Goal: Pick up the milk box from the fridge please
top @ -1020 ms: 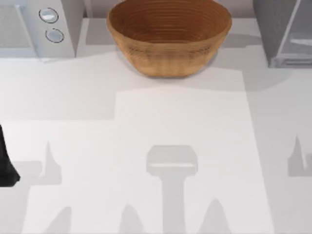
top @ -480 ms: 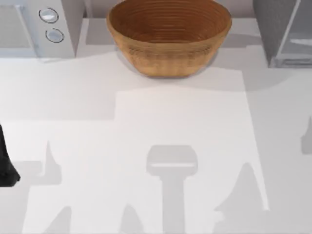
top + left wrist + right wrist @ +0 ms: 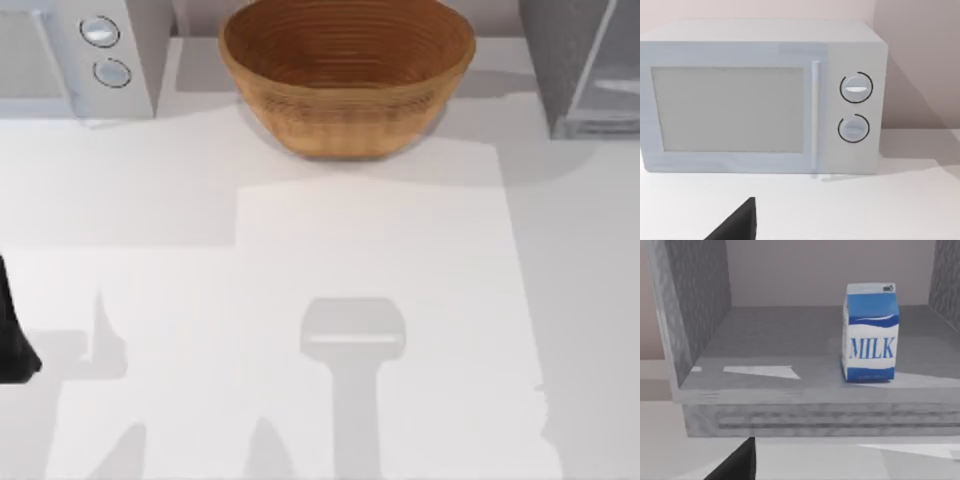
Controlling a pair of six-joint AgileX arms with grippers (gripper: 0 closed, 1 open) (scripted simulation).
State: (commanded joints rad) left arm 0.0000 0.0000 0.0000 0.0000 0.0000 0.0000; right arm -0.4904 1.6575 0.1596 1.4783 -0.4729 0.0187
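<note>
Where the fridge (image 3: 705, 365) opens, the milk box (image 3: 870, 332) stands upright on its grey floor, blue and white, "MILK" facing out. The right gripper (image 3: 737, 462) hangs just outside; I cannot tell its jaws. The left arm (image 3: 14, 335) sits at the table's left edge.

White table (image 3: 300, 250); woven basket (image 3: 347, 75), white microwave (image 3: 75, 55), grey fridge (image 3: 585, 65) along its far edge

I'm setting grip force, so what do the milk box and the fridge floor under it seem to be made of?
The milk box looks like printed paperboard: gabled top, flat blue-and-white panels with matte lettering. The fridge floor looks like dull grey speckled metal or plastic, with pale light patches; which of the two is unclear.
</note>
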